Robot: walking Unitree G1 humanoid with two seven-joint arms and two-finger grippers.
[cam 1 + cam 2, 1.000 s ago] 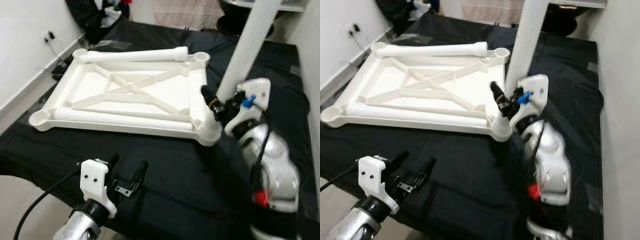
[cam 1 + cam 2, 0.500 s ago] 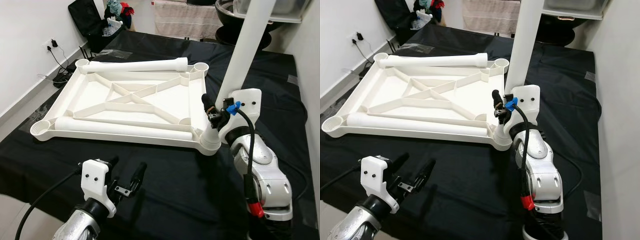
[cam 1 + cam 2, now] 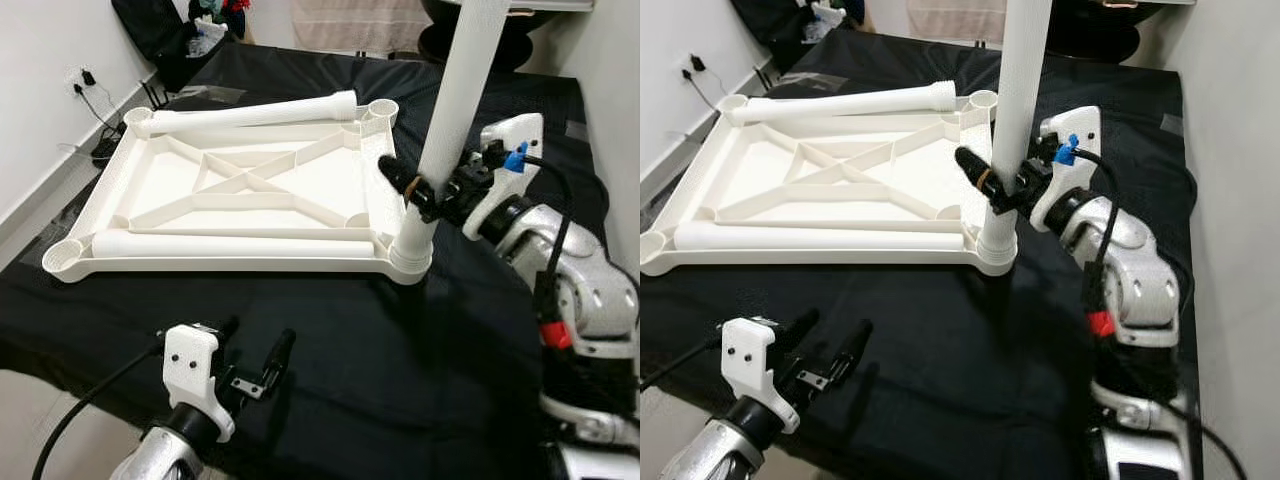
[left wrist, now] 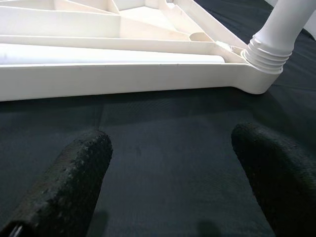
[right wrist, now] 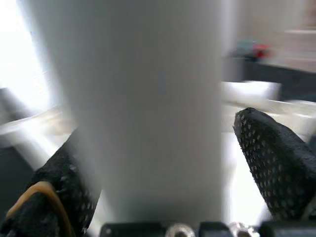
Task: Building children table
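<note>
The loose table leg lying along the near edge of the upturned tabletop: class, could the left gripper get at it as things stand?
Probably yes. The left gripper hovers open over the black cloth just in front of the tabletop, nothing between them. The leg lies behind the low rim, so it would need to reach over.

The table top lies upside down on the black cloth. Two loose legs lie in it, one along the far edge, one along the near edge. A third leg stands upright in the near right corner socket.
</note>
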